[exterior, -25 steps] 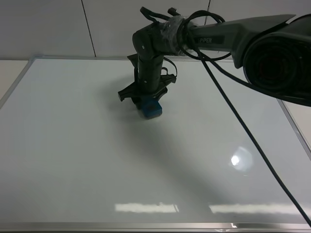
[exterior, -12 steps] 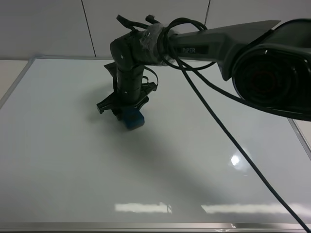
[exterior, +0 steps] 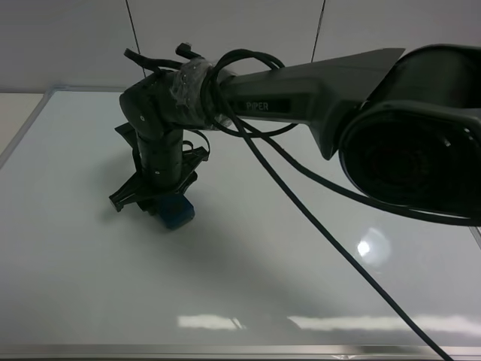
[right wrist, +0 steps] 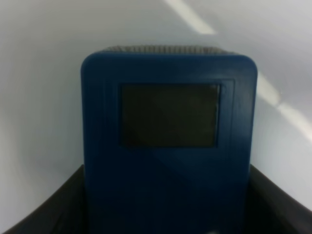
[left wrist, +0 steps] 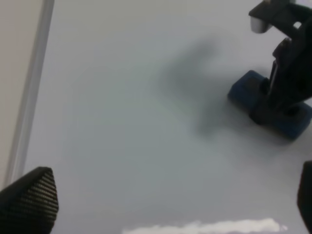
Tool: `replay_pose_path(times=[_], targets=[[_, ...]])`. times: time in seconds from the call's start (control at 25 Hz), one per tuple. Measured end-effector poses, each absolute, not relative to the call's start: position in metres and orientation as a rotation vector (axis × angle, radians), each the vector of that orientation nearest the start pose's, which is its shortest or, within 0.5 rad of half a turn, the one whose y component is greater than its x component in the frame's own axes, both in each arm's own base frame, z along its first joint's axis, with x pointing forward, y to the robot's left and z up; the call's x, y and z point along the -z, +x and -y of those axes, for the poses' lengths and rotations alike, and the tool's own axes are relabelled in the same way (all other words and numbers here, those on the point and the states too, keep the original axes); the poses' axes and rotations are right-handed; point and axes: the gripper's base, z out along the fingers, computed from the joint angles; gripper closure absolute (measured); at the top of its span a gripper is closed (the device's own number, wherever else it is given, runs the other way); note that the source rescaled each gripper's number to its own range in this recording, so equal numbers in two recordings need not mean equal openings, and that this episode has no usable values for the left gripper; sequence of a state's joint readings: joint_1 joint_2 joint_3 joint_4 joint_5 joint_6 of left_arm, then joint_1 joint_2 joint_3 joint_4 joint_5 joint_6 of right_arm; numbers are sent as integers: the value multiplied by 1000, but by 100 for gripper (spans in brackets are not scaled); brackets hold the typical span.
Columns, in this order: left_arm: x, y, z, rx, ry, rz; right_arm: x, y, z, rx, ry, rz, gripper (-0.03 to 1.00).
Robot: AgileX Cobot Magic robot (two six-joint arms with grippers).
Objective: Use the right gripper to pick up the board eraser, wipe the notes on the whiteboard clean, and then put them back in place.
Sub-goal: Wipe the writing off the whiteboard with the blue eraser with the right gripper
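Observation:
My right gripper (exterior: pixel 168 203) is shut on the dark blue board eraser (exterior: pixel 177 213) and presses it onto the whiteboard (exterior: pixel 301 286) at the left of its middle. In the right wrist view the eraser (right wrist: pixel 168 146) fills the frame, with one dark grey patch showing, between the black fingers (right wrist: pixel 46 214). The left wrist view shows the eraser (left wrist: pixel 243 90) under the right gripper (left wrist: pixel 282 90). My left gripper (left wrist: pixel 168 202) is open and empty above the board, apart from the eraser. No red notes show in any view.
The board's silver frame runs along the front (exterior: pixel 225 350) and the left side (left wrist: pixel 29 97). The right arm and its dark cables (exterior: pixel 316 226) stretch across the board from the right. A pale wall stands behind.
My right gripper has slid the eraser to the left and toward the front across the board. The arm has reached further across.

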State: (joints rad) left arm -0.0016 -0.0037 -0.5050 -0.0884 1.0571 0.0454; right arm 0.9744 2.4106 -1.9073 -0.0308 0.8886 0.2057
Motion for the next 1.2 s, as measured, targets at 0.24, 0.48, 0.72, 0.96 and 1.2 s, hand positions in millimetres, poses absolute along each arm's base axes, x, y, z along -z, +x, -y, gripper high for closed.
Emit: replay_pose_path(times=[0.24,0.48,0.72,0.96,1.2], targets=[[-279,-6,7,78,52,-2029,-114,281,-411,-186,-1107,-2682,93],[-279,-6,7,78,52,-2029,-114,283,-410,-168,-1047,-2697,93],[-279,-6,7,78,52,-2029,-114,307,-393,-136,-914,-2732,93],[-279,-6,7,78,52,-2029,-114,338,-367,-120,-750,-2764,93],[-279,-6,7,78,52,-2029,-114,359,-347,-111,-641,-2780,93]])
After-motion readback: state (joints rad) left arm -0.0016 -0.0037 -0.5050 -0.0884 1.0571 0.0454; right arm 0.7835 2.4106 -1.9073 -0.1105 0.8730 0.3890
